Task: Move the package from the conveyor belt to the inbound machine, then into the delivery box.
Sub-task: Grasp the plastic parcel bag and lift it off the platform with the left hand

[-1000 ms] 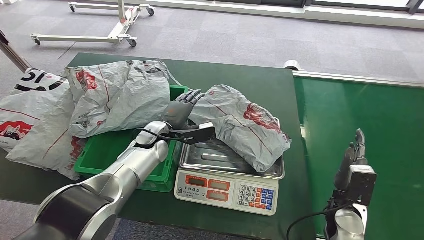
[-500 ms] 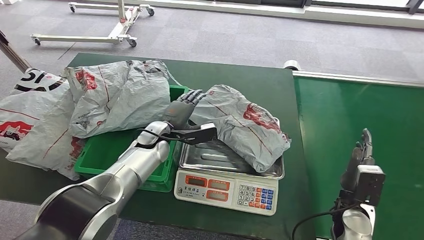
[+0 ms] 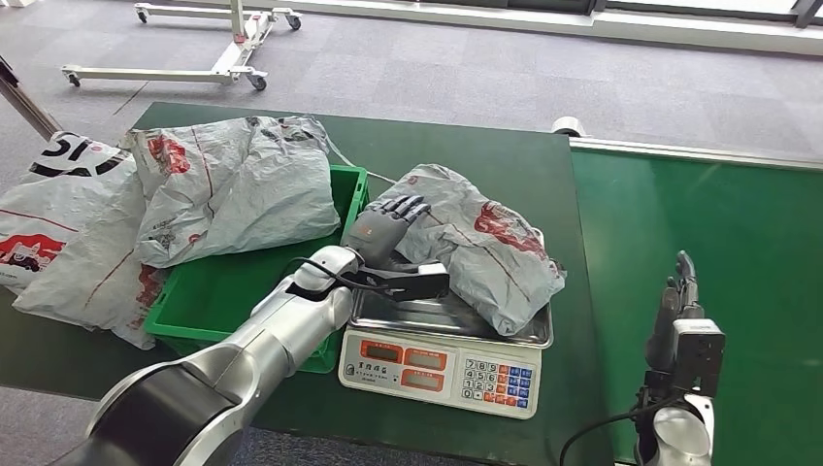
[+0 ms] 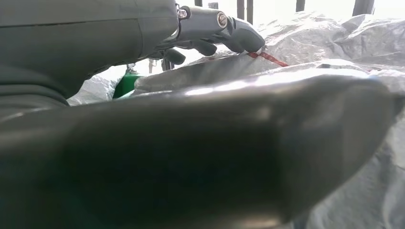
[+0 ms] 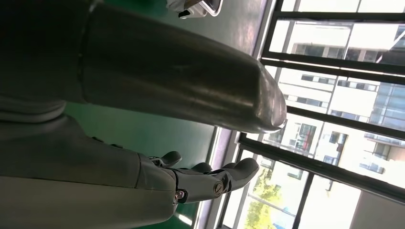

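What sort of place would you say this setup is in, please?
Probably a parcel-sorting demo in an office: grey courier bags, a weighing scale, a green conveyor belt, and carpet floor.

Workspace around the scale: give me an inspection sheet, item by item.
Surface: dark green table, with a brighter green conveyor belt alongside on the right.
Job's things: grey package lies across the scale pan; green bin sits left of the scale.
Clutter: more grey and white bags heaped over the bin's far and left rim.
Hands: left hand reaches the package's near edge, fingers apart, no grip seen; right hand is over the belt, fingers extended, holding nothing.
Cables: black cable loops at the right wrist; another runs along the left wrist.
Surroundings: grey carpet, a white wheeled frame behind the table.
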Action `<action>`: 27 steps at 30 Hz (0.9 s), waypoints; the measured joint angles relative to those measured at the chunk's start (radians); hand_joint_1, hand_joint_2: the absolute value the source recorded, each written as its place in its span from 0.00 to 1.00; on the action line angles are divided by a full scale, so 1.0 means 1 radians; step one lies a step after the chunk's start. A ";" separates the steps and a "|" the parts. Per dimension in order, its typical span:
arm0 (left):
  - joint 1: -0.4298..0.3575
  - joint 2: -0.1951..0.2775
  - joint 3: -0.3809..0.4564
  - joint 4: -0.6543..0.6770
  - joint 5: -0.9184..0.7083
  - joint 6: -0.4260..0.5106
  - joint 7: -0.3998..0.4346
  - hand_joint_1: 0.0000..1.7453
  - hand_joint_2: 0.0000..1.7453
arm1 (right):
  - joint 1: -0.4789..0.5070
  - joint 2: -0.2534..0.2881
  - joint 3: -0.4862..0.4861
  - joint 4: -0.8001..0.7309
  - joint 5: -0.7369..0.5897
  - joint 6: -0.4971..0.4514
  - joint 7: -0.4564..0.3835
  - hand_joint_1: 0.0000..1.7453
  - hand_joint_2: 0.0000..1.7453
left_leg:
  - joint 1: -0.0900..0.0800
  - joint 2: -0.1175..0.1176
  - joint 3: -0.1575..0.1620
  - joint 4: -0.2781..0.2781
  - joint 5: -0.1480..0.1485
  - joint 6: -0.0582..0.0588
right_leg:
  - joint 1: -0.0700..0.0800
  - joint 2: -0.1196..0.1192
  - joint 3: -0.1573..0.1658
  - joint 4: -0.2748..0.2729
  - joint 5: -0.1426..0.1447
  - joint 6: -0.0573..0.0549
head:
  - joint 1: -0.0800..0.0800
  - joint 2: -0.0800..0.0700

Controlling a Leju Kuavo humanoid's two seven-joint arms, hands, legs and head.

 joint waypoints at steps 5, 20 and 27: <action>-0.002 -0.013 -0.009 0.002 -0.002 -0.008 0.004 0.00 0.00 | 0.000 0.000 0.003 0.014 -0.003 0.007 -0.001 0.00 0.00 | 0.000 0.000 0.000 0.000 0.000 0.000 | 0.000 0.000 0.000 0.000 0.000 0.000 | 0.000 0.000; -0.012 -0.060 -0.040 0.004 -0.029 -0.048 0.008 0.00 0.00 | -0.005 0.025 0.018 0.075 -0.029 0.023 -0.025 0.00 0.00 | 0.000 0.000 -0.001 0.000 0.000 0.000 | 0.000 0.000 0.000 0.000 0.000 0.000 | 0.000 0.000; -0.013 -0.072 -0.054 0.013 -0.049 -0.085 0.011 0.00 1.00 | 0.009 0.042 0.021 0.083 -0.035 0.019 -0.027 0.00 0.00 | 0.000 0.000 0.000 0.000 0.000 0.000 | 0.000 0.000 0.000 0.000 0.000 0.000 | 0.000 0.000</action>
